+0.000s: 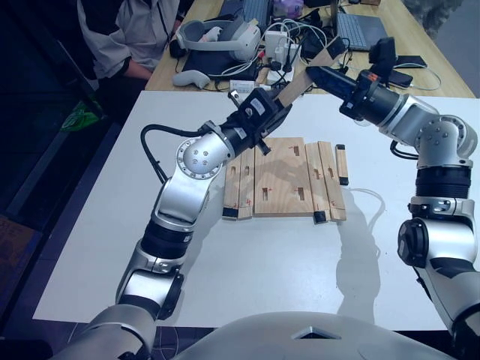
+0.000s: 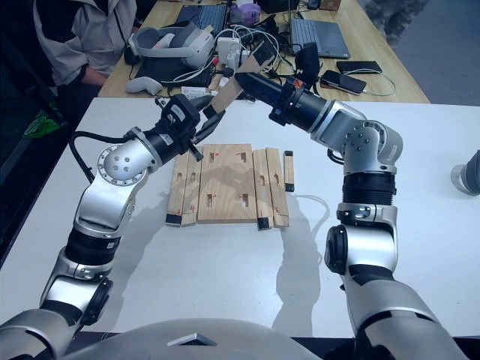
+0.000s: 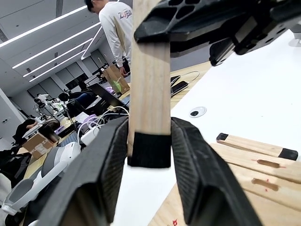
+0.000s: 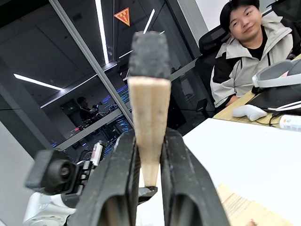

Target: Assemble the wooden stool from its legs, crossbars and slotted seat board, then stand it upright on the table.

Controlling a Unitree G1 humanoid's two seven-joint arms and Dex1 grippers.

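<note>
A white table [image 1: 247,255] fills most of the head views, with a cluttered wooden desk [image 1: 427,34] across the top of the frame behind it.

One wooden leg [image 1: 298,88] is held off the table in the upper middle, slanting up towards the right, above the far edge of the parts that lie flat. Both grippers are clamped on it. The left gripper [image 1: 274,110] grips its lower end, and in the left wrist view its dark fingers [image 3: 106,160] press on either side of the leg's black end cap. The right gripper [image 1: 319,75] comes in from the upper right and pinches the leg higher up. In the right wrist view the wood sits tight between its fingers [image 4: 117,183], with a second black cap at the leg's other end.

Just below, in the centre of the frame, the slotted seat board [image 1: 279,180] lies flat on the table. Two narrow slats [image 1: 238,187] lie against its left side and two more [image 1: 328,184] against its right, some with black tips. A shorter black-tipped piece [image 1: 341,165] lies just beside the right pair. The thin shadow of the right arm's cable [image 1: 373,199] loops on the table to the right of the wood.

On the desk sit a white headset [image 1: 223,37], a tangle of cables [image 1: 289,37], a laptop [image 1: 360,30] and a phone [image 1: 411,62].
</note>
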